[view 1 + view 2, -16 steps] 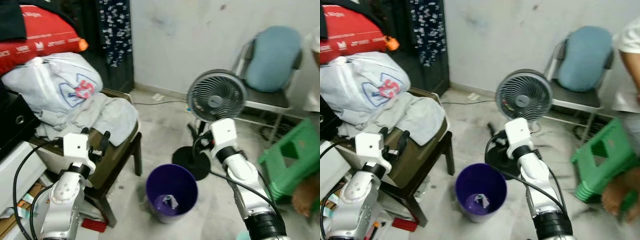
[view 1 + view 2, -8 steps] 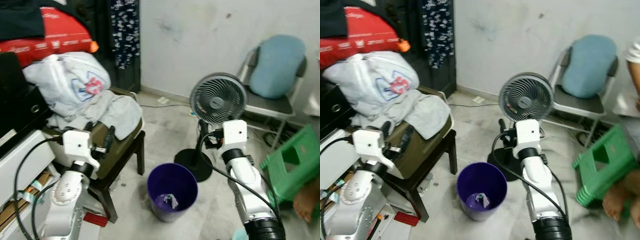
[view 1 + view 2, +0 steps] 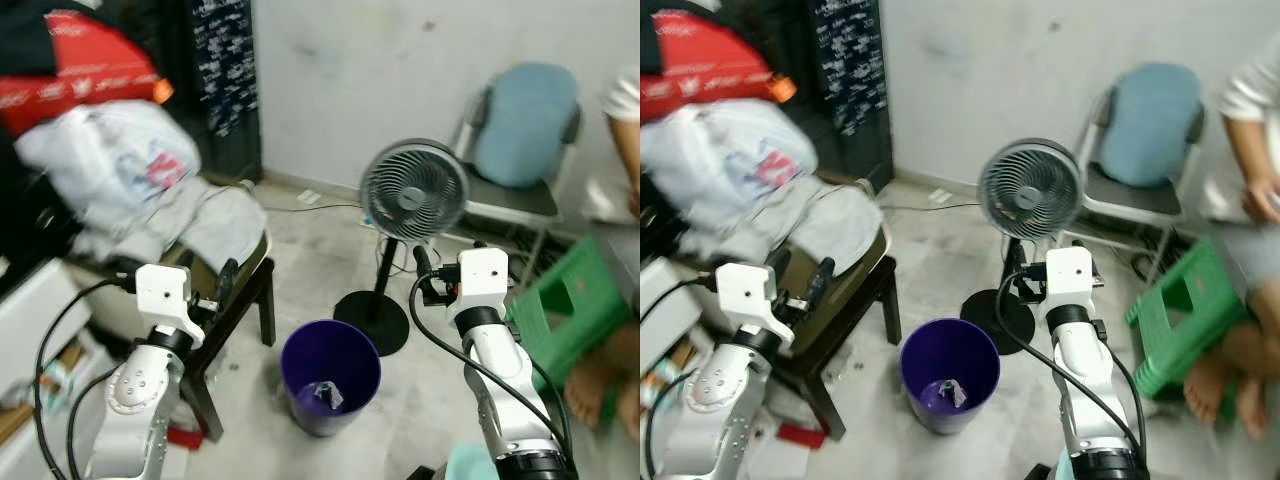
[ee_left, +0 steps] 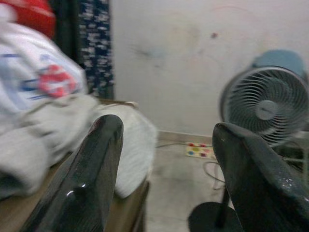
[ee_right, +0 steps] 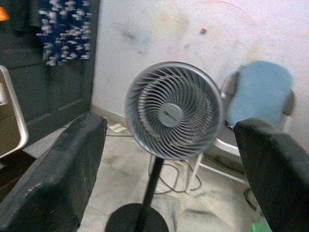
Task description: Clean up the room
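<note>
Both tools spread, empty: left tool raised over brown chair, right tool facing pedestal fan. Purple bin on floor between arms, scrap inside.

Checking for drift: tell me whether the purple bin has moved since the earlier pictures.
No. The purple bin keeps its place just near-left of the fan base; the whole view shifted, so the camera moved.

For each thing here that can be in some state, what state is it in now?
Left claw: open, holding nothing.
Right claw: open, holding nothing.
Purple bin: upright, a small scrap inside.
Fan: standing upright.
Wooden chair: piled with clothes.
Green stool: upright on the floor.
</note>
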Controlling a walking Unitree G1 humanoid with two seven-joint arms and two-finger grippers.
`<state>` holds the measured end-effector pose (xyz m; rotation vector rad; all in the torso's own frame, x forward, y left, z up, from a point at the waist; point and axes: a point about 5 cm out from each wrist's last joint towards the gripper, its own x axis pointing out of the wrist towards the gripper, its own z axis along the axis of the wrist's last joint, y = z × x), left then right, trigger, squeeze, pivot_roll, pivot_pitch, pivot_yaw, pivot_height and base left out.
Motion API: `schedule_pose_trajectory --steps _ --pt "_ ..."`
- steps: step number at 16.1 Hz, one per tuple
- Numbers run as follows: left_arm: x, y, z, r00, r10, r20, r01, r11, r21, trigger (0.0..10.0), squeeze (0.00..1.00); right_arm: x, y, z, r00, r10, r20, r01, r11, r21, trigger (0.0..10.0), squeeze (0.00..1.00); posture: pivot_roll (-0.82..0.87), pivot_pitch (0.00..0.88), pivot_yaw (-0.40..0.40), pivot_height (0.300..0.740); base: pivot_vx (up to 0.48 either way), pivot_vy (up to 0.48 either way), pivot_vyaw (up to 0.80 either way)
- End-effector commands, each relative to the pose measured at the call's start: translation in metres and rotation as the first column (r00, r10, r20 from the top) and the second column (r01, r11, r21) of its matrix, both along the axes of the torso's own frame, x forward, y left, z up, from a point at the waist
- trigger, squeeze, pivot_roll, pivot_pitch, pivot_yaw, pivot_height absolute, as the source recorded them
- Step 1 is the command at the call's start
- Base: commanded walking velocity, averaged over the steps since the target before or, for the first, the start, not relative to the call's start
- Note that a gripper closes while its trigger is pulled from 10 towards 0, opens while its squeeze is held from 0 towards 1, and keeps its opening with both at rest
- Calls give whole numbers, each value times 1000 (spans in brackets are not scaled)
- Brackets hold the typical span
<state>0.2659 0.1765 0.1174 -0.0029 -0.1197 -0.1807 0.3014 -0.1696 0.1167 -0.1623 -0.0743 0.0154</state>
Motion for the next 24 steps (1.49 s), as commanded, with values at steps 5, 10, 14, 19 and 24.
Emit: schedule_pose_trajectory --steps 5,10,14,19,24 --pt "-12 -4 1 1000 -16 -25 16 1000 -9 10000 0 -4 4 6 1000 24 -8 -24 1000 8 10000 0 -132 89 -63 740 0 0 800" --pt "-17 -8 5 999 -40 -36 39 999 -6 10000 0 -8 3 8 1000 18 -11 -17 999 29 10000 0 -134 118 -54 740 0 0 320" --pt "-16 -9 8 997 -60 -38 60 998 -1 10000 0 -9 5 8 1000 15 -11 -14 1000 22 10000 0 -133 120 -46 740 0 0 0" --pt "-14 -12 9 996 -80 -41 81 997 1 10000 0 -7 7 9 1000 19 -10 -18 1000 17 10000 0 -128 120 -48 740 0 0 480" --pt "-14 -14 9 994 -96 -47 96 995 -7 10000 0 -5 7 10 1000 21 -13 -21 1000 11 10000 0 -132 122 -57 740 0 0 0"
